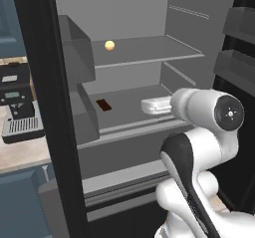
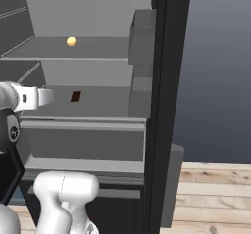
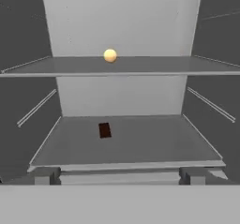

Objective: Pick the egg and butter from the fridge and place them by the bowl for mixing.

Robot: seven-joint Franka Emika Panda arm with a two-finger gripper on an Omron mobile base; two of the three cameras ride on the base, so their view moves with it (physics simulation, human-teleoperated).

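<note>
Gripper [image 1: 149, 105] spread wide and empty, level with the lower shelf, poised at the mouth of the fridge [image 1: 124, 13] and pointed inward.

Fridge standing open, grey inside, two shelves crossing it, boxy door bins [image 1: 77, 48] hanging to the left of the shelves in the left base view.

Lying flat on the lower shelf, toward the back of the fridge: dark brown bar [image 3: 104, 130], well apart from everything else. The butter; no bright yellow stick to be made out on either shelf.

On the upper shelf, near the fridge's back wall and above the brown bar: egg [image 3: 110, 55], alone, small and round.

Likely light, smooth and brittle, prone to roll off the pads; best pinched gently across its middle, with just enough squeeze to hold.
</note>
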